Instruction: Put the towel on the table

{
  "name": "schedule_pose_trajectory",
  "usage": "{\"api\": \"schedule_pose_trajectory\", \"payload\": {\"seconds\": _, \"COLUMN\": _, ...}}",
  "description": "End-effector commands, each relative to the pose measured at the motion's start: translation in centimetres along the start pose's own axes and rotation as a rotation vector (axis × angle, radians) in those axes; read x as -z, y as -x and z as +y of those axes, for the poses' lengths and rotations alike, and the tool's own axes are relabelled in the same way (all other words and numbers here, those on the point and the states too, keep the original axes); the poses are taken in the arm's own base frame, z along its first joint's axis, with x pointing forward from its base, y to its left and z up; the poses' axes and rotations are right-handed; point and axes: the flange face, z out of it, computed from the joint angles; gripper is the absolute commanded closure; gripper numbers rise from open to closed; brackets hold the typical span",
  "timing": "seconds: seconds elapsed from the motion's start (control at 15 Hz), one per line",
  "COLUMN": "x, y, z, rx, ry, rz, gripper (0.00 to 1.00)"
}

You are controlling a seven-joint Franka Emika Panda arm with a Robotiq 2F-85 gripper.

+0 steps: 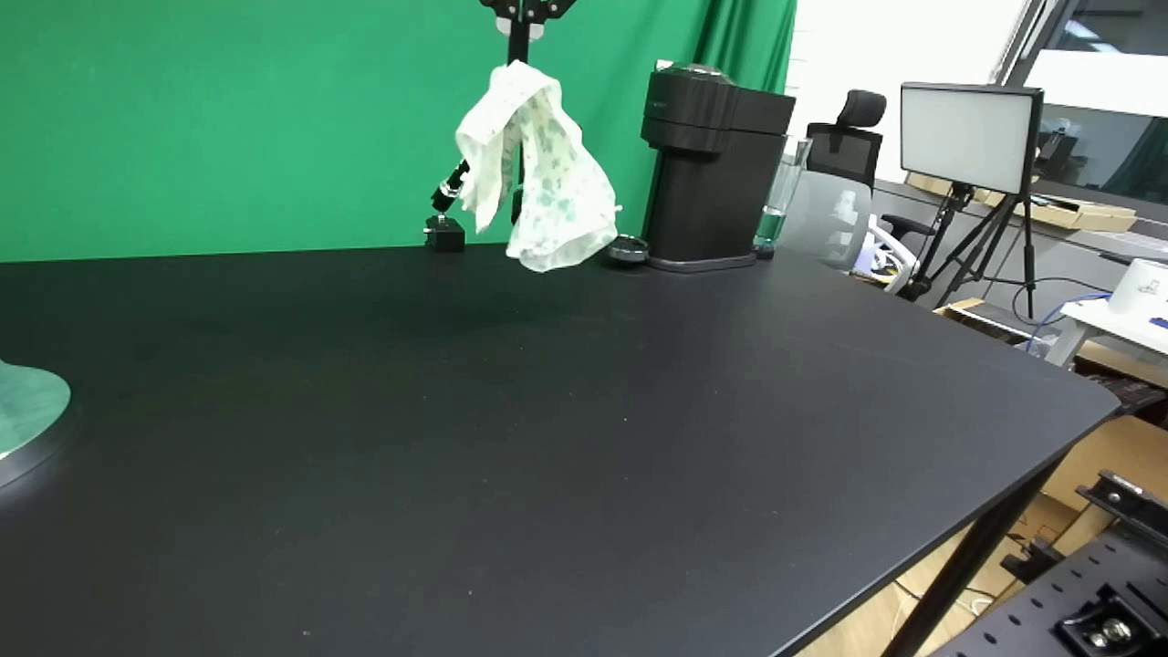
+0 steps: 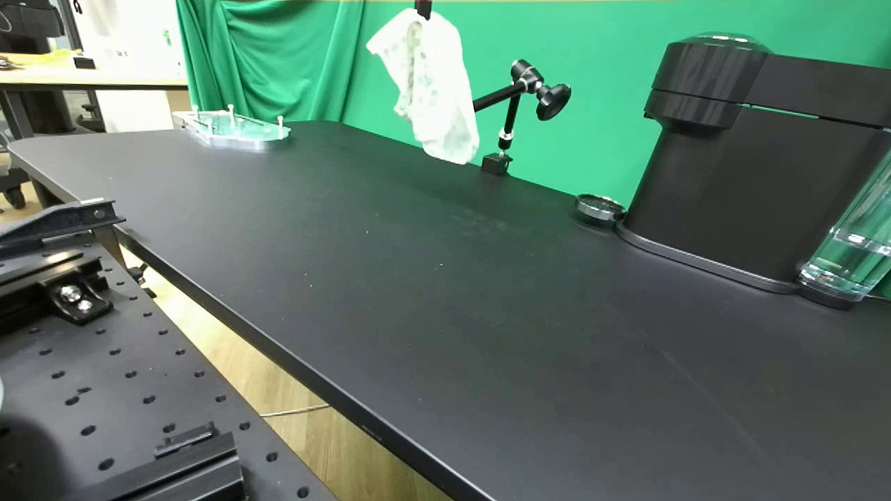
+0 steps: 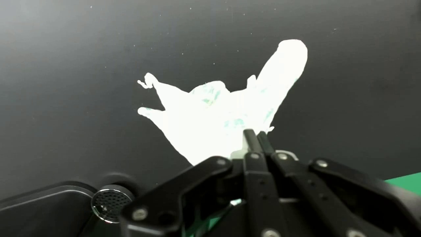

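The towel (image 1: 575, 196) is white with a pale green pattern. It hangs crumpled from my gripper (image 1: 518, 53), above the black table (image 1: 547, 456), toward its back edge. It also hangs in an exterior view (image 2: 445, 90), where only the dark fingertips (image 2: 422, 10) show at the top. In the wrist view the towel (image 3: 210, 121) spreads out beneath the gripper (image 3: 256, 133), very bright, over the dark table (image 3: 82, 59). The fingers are closed together on the towel's upper part. The pinched cloth is mostly hidden by the fingers.
A black coffee machine (image 1: 712, 164) with a water tank (image 2: 853, 236) stands at the table's back. A small round drip tray (image 2: 600, 207) sits beside it. A black clamp arm (image 2: 496, 162) rises near the towel. A greenish clear plate with pegs (image 2: 240, 132) lies at the far end.
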Motion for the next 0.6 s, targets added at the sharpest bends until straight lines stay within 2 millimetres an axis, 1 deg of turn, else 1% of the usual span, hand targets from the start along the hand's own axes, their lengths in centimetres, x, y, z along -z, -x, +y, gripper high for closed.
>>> {"api": "schedule_pose_trajectory", "payload": {"seconds": 0.0, "x": 0.3, "y": 1.8, "z": -4.0, "rx": 0.116, "ry": 0.039, "rz": 0.033, "gripper": 1.0}}
{"api": "schedule_pose_trajectory", "payload": {"seconds": 0.27, "x": -1.1, "y": 4.0, "z": -8.3, "rx": 0.238, "ry": 0.081, "rz": 0.045, "gripper": 1.0}}
{"api": "schedule_pose_trajectory", "payload": {"seconds": 0.4, "x": -2.5, "y": 4.9, "z": -9.9, "rx": 0.289, "ry": 0.101, "rz": 0.035, "gripper": 1.0}}
{"api": "schedule_pose_trajectory", "payload": {"seconds": 0.53, "x": -4.1, "y": 5.6, "z": -10.9, "rx": 0.322, "ry": 0.123, "rz": 0.017, "gripper": 1.0}}
